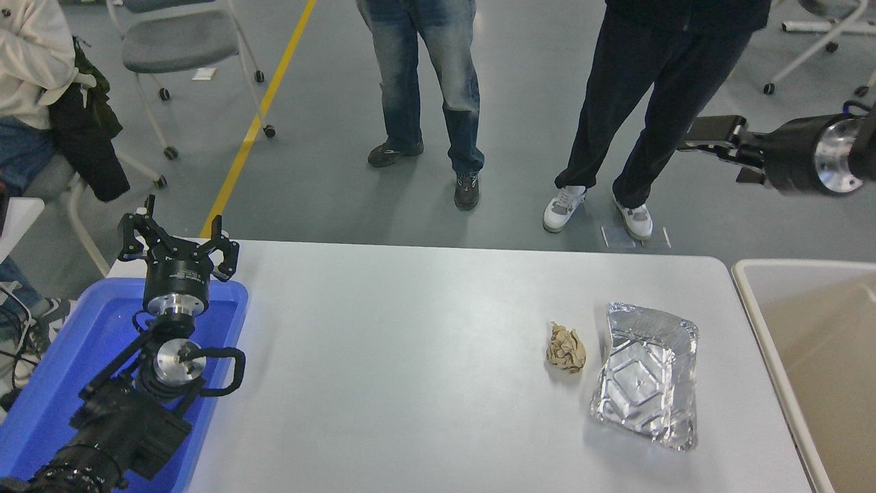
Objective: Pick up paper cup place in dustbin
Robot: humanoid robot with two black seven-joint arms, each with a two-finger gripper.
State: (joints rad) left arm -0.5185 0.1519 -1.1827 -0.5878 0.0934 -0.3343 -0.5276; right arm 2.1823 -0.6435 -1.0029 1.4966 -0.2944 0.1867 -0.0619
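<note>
No paper cup is to be seen anywhere on the bench (424, 356), and none is held. Only two loose items are left on its right half: a tan paper wad (566, 348) and, just beside it to the right, a crumpled foil tray (647, 376). The dustbin (753, 301) stands against the bench's right edge, its inside only partly in view, and no cup can be made out there (the greater part is cut off by the frame). The right end effector (712, 133) is raised high, well above bench and bin, with nothing between its fingers; how wide they are spread cannot be told from this angle. The left end effector (176, 239) is parked over the blue tray (226, 322), its fingers spread wide and empty. It is judged that the cup has probably been dropped in already, though this cannot be confirmed.
</note>
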